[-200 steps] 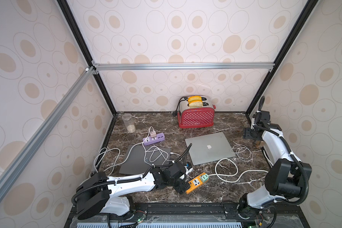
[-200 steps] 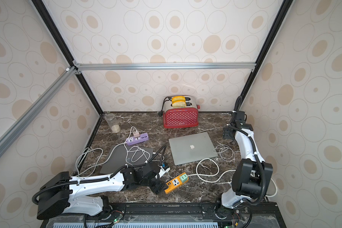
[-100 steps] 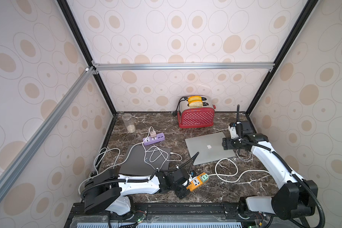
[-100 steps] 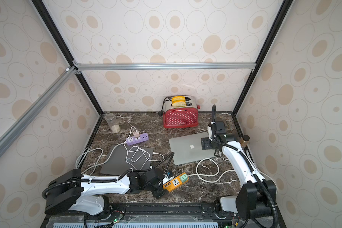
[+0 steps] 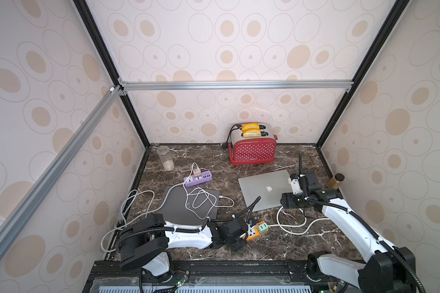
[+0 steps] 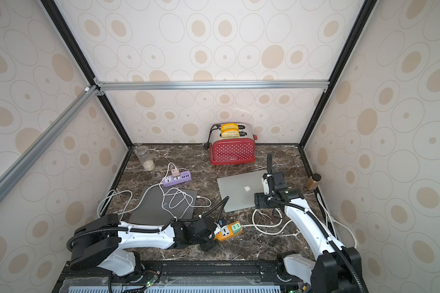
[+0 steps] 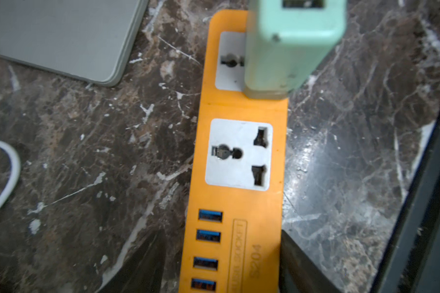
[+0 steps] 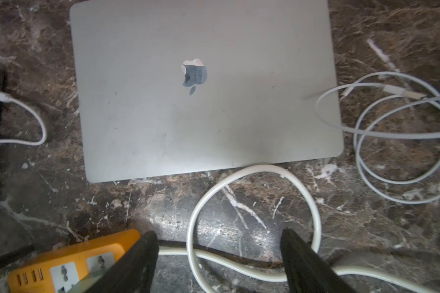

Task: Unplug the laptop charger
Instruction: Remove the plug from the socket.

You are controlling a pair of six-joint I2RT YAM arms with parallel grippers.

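Note:
The mint-green laptop charger (image 5: 262,226) (image 6: 235,227) (image 7: 290,45) sits plugged into the end socket of an orange power strip (image 5: 252,234) (image 7: 239,197) near the table's front. My left gripper (image 5: 241,236) (image 7: 221,236) straddles the strip's USB end. One finger touches the strip's edge and a small gap shows at the other, so it is open. My right gripper (image 5: 288,201) (image 8: 219,233) hovers open above a thick white cable loop (image 8: 239,269), just in front of the closed silver laptop (image 5: 264,190) (image 8: 201,101). It holds nothing.
A thin white cable coil (image 8: 404,132) lies beside the silver laptop. A dark laptop (image 5: 188,205) with looped cables, a purple power strip (image 5: 197,178), a red toaster (image 5: 252,152), a glass jar (image 5: 165,158) and a brown bottle (image 5: 335,180) stand around.
My right arm has swung from the back right corner to the silver laptop's front edge. My left gripper has slid onto the orange strip's end and its jaws have narrowed.

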